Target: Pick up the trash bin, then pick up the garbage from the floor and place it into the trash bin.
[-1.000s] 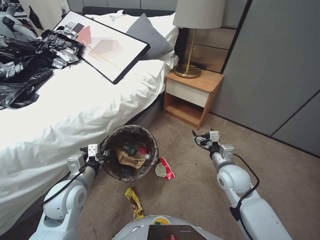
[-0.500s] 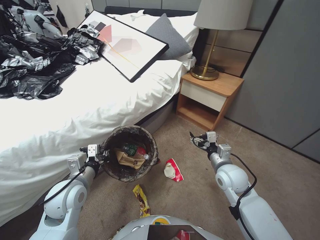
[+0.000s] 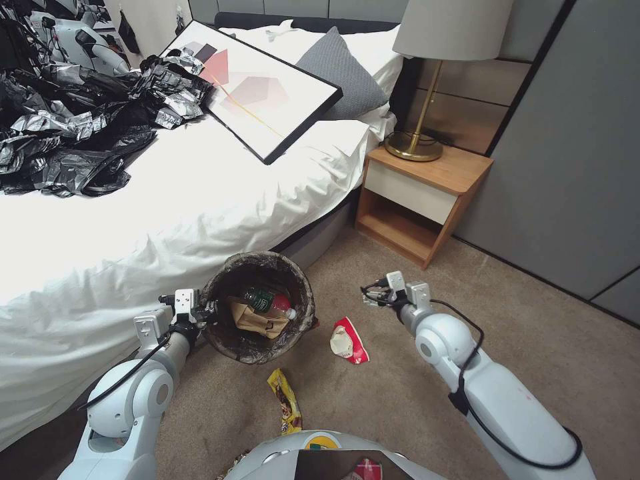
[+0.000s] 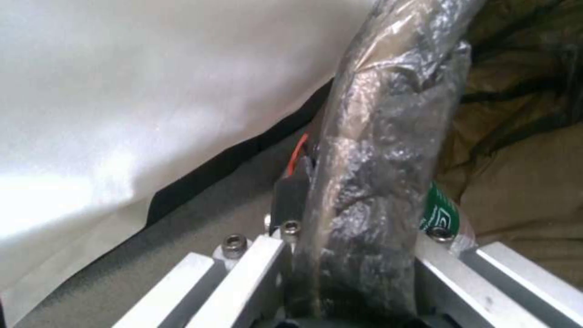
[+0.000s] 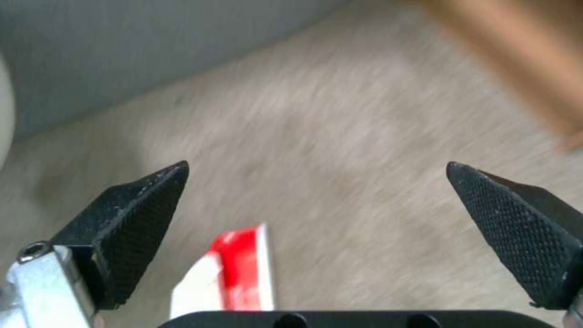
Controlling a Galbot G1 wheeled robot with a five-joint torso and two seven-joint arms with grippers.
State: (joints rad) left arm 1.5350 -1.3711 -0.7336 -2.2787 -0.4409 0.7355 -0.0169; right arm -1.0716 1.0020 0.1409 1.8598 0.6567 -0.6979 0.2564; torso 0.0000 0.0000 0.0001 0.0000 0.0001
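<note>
Beige carpet lies under two loose pieces of garbage: one crushed red-and-white paper cup and one yellow-brown snack wrapper. The cup is just beside the trash bin, on its right side; the wrapper is on the floor nearer to my base.

I hold the trash bin with my left gripper. Its jaws are clenched on the bin's rim, which is covered by the dark bag liner, and the bin is next to the white bed. Inside the bin I count two things: one tan paper bag and one small clear bottle with a green label and a white cap, resting on the bag.

My right gripper hovers over the carpet, near the cup but apart from it. Its two black fingertips stand wide apart and grasp nothing; between them, in the right wrist view, I see one red-and-white piece of the cup.

On the bed lie one big heap of black-and-silver bags and one framed picture.
</note>
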